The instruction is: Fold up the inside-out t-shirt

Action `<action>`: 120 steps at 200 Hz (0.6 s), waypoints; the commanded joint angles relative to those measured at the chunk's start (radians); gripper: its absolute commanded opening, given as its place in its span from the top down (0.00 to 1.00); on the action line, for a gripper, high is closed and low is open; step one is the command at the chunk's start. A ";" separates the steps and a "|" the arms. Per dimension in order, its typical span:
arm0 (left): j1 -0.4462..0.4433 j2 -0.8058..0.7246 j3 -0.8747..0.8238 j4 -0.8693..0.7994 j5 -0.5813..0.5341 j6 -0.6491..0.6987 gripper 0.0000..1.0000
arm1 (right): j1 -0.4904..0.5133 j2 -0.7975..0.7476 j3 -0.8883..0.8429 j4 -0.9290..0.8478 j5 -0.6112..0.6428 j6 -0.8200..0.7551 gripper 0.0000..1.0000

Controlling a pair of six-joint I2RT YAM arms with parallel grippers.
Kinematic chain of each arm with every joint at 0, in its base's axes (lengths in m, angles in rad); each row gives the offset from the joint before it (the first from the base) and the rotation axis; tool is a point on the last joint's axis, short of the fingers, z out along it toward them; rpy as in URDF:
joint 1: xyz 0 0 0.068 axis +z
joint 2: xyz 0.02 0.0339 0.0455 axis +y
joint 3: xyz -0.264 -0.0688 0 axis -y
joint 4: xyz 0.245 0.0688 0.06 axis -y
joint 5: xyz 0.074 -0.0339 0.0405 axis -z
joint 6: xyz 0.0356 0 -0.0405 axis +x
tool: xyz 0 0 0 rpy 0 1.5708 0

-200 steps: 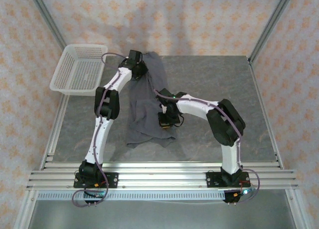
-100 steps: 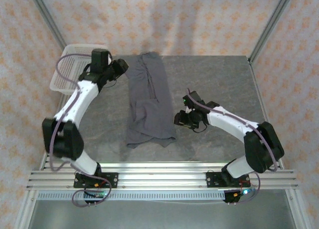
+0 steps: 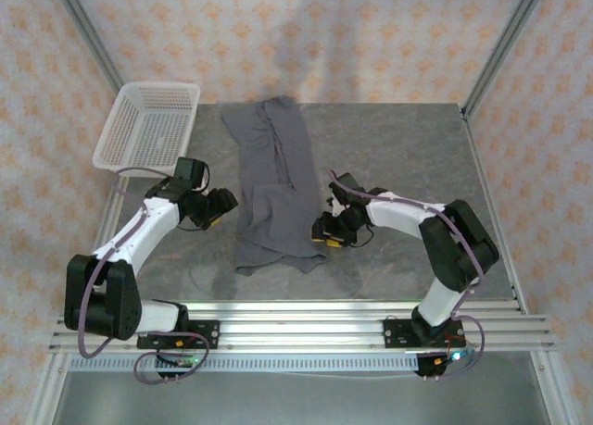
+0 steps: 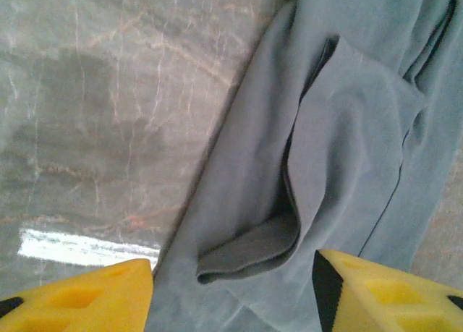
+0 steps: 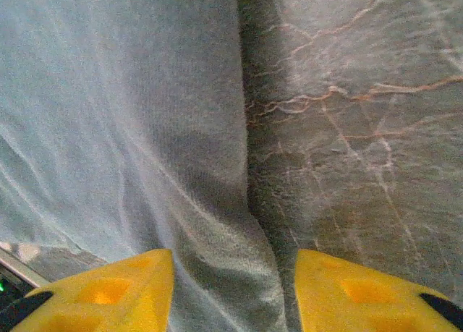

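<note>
The dark grey inside-out t-shirt (image 3: 273,184) lies folded into a long narrow strip running from the table's far edge toward the near side. My left gripper (image 3: 225,206) hovers by the strip's left edge, about halfway along. In the left wrist view this gripper (image 4: 231,303) is open, its yellow fingers (image 4: 79,296) standing either side of a folded-over flap of the t-shirt (image 4: 347,129). My right gripper (image 3: 322,232) is at the strip's right edge, near its lower end. It (image 5: 231,296) is open too, astride the hem of the t-shirt (image 5: 130,115).
A white mesh basket (image 3: 148,124) stands at the far left corner, partly off the grey marbled table (image 3: 398,156). Bare tabletop lies to the left of the shirt (image 4: 94,93) and to its right (image 5: 362,93). Metal frame posts rise at the far corners.
Both grippers opened and let go of the shirt. The left arm swung from the far end back to the strip's left edge midway. The right gripper backed off, then returned to the right hem.
</note>
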 commanded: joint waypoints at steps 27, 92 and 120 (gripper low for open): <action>-0.084 0.077 -0.072 0.030 0.098 -0.003 0.32 | 0.004 0.006 0.034 0.000 -0.043 -0.015 0.97; -0.111 0.110 -0.110 0.061 0.006 0.004 0.32 | 0.004 -0.006 0.029 0.001 -0.030 0.000 1.00; -0.112 0.136 -0.132 0.152 0.017 -0.012 0.37 | 0.004 0.007 0.038 -0.005 -0.030 -0.004 1.00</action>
